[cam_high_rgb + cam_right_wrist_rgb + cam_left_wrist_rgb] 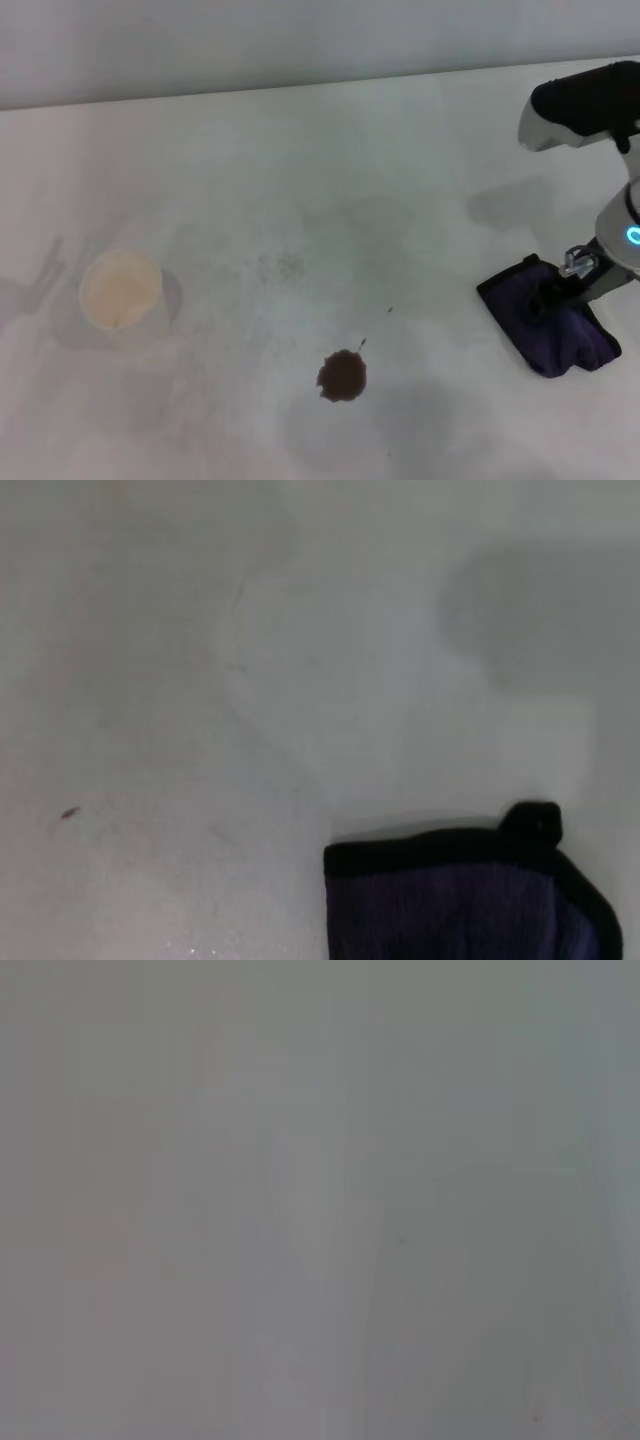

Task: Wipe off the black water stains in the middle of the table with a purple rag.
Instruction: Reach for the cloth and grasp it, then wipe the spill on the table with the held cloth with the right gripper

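Right gripper (562, 285) is pressing onto the rag (548, 325) at the table's (300, 160) right edge; grip state unclear. Stain (343, 375) is lying near-centre; cup (120, 289) is standing far left.

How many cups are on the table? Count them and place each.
1. A white paper cup stands on the table at the robot's left, well apart from the dark stain and the purple rag.
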{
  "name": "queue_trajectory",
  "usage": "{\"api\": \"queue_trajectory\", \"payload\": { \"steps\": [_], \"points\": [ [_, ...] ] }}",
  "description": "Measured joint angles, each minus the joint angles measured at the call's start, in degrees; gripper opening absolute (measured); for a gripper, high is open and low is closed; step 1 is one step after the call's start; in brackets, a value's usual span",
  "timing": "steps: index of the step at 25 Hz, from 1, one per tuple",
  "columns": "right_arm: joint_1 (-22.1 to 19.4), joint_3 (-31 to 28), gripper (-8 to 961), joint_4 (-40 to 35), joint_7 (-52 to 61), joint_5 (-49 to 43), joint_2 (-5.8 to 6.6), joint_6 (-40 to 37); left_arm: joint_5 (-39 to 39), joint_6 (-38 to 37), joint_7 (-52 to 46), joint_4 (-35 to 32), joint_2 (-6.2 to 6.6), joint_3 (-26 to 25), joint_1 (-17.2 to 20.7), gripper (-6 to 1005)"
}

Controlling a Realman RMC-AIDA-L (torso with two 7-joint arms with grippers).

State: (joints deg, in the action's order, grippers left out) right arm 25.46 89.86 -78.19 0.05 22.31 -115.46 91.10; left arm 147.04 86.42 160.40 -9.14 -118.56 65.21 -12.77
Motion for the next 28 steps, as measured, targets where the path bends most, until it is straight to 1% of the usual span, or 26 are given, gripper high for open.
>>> {"api": "queue_trajectory", "payload": {
  "steps": [2,9,15,19,24,28],
  "points": [
    [0.34,0.14,424,0.89,-0.08,-0.18,-0.09,-0.46,0.0,-0.04,0.0,-0.06,0.0,0.0,0.02,878],
    [0.54,0.33,423,0.37,-0.25,-0.17,-0.11,-0.82,0.0,-0.42,0.1,-0.09,0.0,0.0,0.04,878],
    [0.55,3.58,207,0.22,-0.08,-0.15,-0.21,-1.57,0.09,-0.67,0.13,-0.18,0.0,0.0,-0.07,877],
    [0.59,8.0,87,-1.17,0.05,2.11,-0.36,-3.64,0.09,-0.76,0.15,-0.56,0.0,-0.26,-0.09,877],
    [1.96,14.37,85,-2.73,0.1,8.53,-0.45,-8.11,-0.22,-1.68,0.66,-0.92,0.04,-0.69,-0.11,877],
    [4.37,21.65,84,-3.79,1.63,11.93,-0.67,-11.42,-0.31,-1.74,1.34,-0.97,0.07,-0.71,0.12,877]
  ]
}}
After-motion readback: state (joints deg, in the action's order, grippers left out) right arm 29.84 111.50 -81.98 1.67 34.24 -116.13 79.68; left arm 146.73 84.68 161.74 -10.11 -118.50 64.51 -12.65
